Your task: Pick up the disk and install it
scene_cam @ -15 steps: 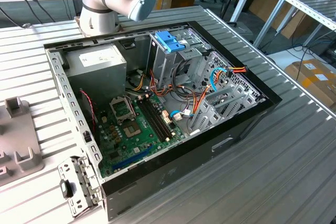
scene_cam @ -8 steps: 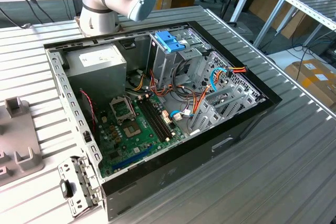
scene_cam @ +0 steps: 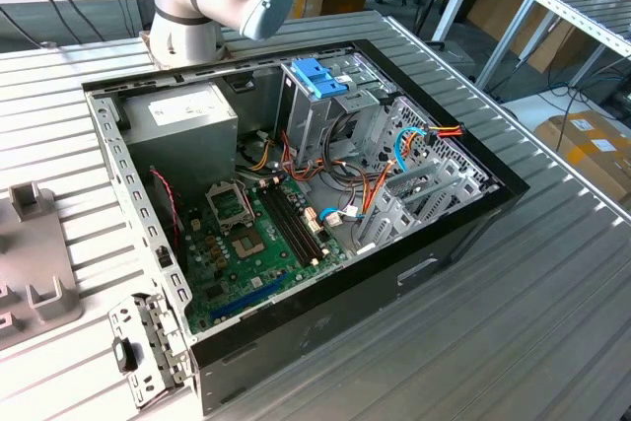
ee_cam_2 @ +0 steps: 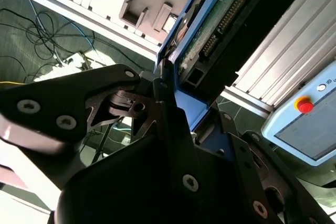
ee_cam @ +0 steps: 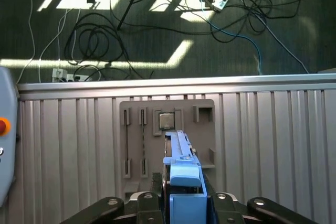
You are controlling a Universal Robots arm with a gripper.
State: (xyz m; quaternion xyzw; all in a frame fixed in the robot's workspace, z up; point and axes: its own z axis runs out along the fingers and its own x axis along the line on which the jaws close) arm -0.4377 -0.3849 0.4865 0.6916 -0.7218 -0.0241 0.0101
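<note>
Your gripper [ee_cam: 184, 195] is clamped on the disk [ee_cam: 181, 163]. In the first wrist view the disk stands edge-on between the black fingers [ee_cam: 210, 190], with its bright blue tab end nearest the camera and a blue rail running away toward the grey tray [ee_cam: 202, 129]. It hangs above that tray, clear of it. In the second wrist view you see the disk's flat side [ee_cam_2: 226, 19]: a dark body carrying a green circuit board with rows of connector pins, edged by the blue rail. A small square processor chip [ee_cam: 166, 120] sits in a pocket of the tray. In the exterior view the open computer case [scene_cam: 394, 273] lies on the ribbed metal table [scene_cam: 552, 322] to the exterior view's right of the tray [scene_cam: 30, 273], a blue-handled drive cage [scene_cam: 320, 81] standing inside it.
</note>
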